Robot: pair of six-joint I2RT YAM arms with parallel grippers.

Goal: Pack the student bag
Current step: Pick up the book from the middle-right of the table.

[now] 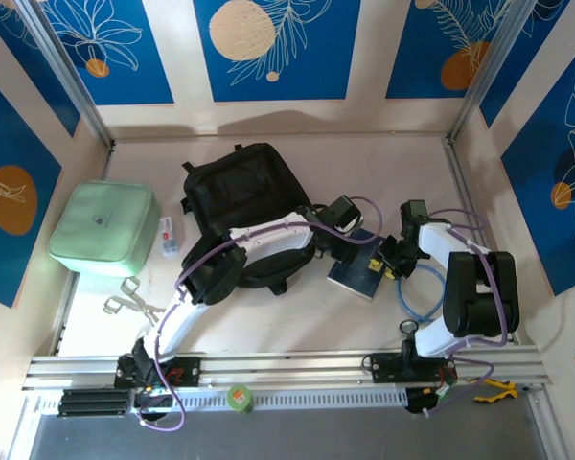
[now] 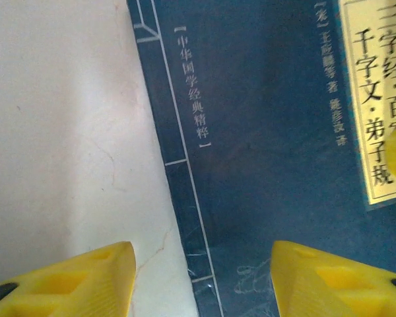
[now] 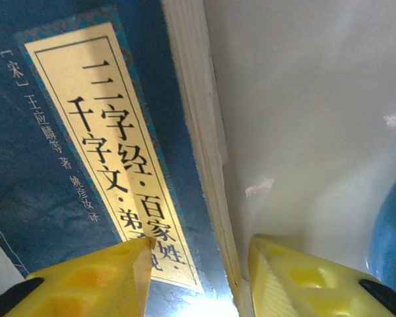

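Note:
The student bag [image 1: 240, 187], a black backpack, lies at the back centre of the table. A dark blue book [image 1: 359, 278] with a gold title label lies flat to its right. My left gripper [image 1: 350, 247] points down over the book's spine edge. In the left wrist view this gripper [image 2: 201, 277] is open: one finger [image 2: 86, 277] is over bare table, the other over the cover [image 2: 270, 165]. My right gripper [image 1: 391, 259] stands at the opposite side. In the right wrist view it [image 3: 198, 277] straddles the cream page edge [image 3: 204, 132], with a gap showing.
A pale mint-green bag [image 1: 105, 228] sits at the left, with a small tube [image 1: 168, 235] beside it and scissors [image 1: 129, 302] in front. A green tape roll [image 1: 240, 396] and a yellow-handled tool [image 1: 494, 388] lie on the front rail. Walls enclose the table.

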